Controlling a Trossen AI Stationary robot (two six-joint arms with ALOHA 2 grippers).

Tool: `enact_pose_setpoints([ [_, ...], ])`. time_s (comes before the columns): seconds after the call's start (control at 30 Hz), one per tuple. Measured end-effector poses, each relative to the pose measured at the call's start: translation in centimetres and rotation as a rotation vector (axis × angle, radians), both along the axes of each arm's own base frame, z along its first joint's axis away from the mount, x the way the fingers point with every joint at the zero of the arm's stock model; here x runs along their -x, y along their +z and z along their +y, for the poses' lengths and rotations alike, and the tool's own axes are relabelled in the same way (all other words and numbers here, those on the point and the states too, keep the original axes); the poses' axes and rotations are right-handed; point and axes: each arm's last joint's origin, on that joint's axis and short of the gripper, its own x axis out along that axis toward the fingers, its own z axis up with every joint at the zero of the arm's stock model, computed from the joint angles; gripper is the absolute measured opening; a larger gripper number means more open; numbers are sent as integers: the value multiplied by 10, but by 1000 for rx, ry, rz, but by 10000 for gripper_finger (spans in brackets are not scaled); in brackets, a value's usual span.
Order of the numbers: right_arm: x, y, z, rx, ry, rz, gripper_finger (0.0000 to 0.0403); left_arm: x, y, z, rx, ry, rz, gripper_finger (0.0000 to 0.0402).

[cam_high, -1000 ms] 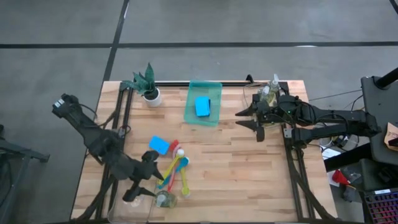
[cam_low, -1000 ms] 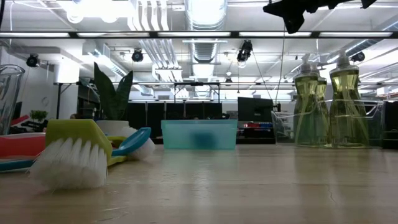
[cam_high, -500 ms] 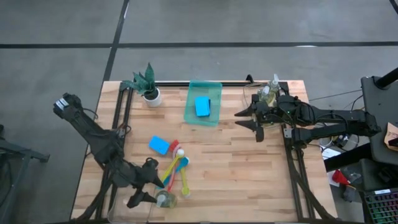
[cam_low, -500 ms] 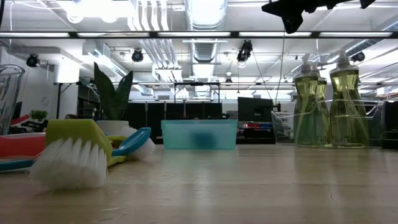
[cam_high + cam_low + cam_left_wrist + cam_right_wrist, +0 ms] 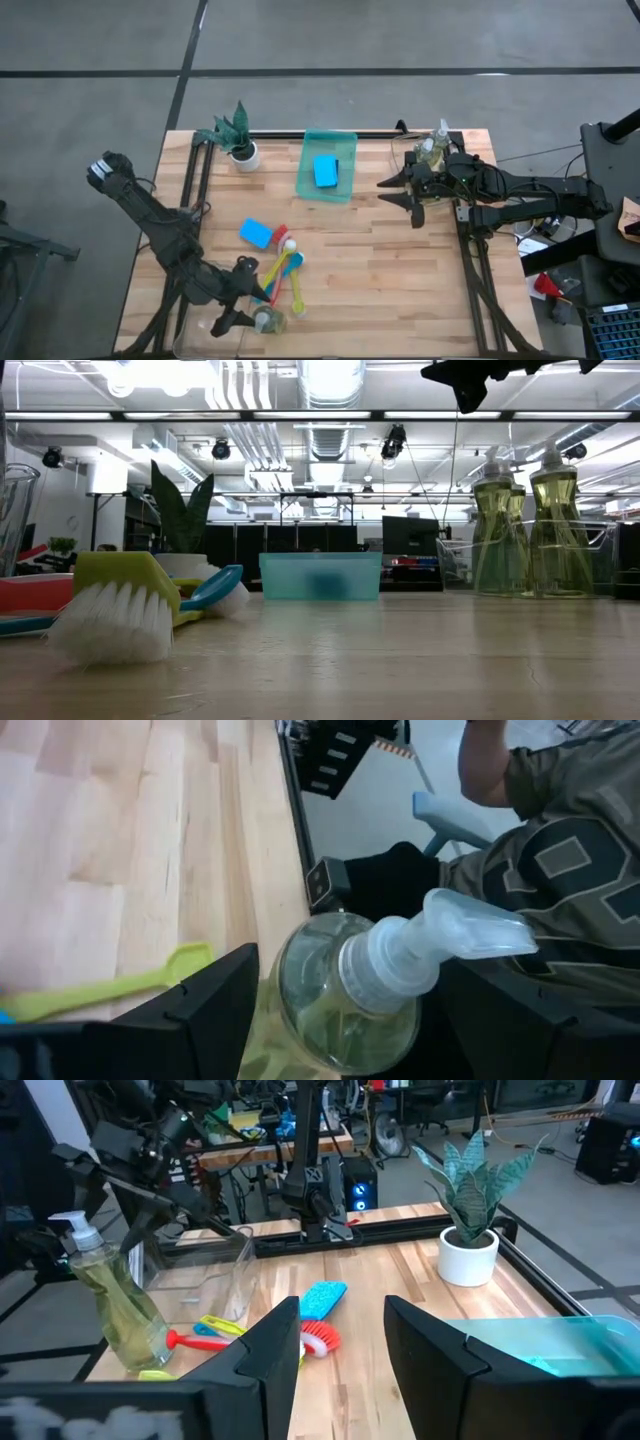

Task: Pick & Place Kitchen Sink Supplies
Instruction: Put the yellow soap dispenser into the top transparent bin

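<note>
At the near left corner of the bench point(image 5: 400, 280), the left pincer point(image 5: 243, 295) sits low with its fingers spread wide on either side of a clear soap bottle point(image 5: 266, 321); the left wrist view shows the bottle point(image 5: 345, 1000) between them, not yet clamped. Just beside it lie the brushes point(image 5: 284, 272), red, yellow, blue and green handles bunched together, with a loose blue sponge point(image 5: 255, 234) near them toward the bench middle. A clear tray point(image 5: 205, 1275) stands at that same corner. At the far edge stand a potted plant point(image 5: 238, 135) and, to its right, a green tray point(image 5: 345, 170) holding a second blue sponge point(image 5: 326, 170). Further right, the right pincer point(image 5: 400, 192) hovers above the bench, fingers partly apart, empty. More soap bottles point(image 5: 432, 148) stand grouped at the far right corner, behind that arm.
</note>
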Motion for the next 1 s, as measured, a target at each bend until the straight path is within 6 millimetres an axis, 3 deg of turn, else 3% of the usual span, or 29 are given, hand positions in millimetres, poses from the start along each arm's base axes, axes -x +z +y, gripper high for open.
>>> enact_pose_setpoints([
  [0.47,0,0,0,1,-3,0,121,-1,-13,0,5,-4,-40,285],
  [1.0,0,0,0,1,-5,1,101,-2,-13,2,-34,58,-79,165],
])
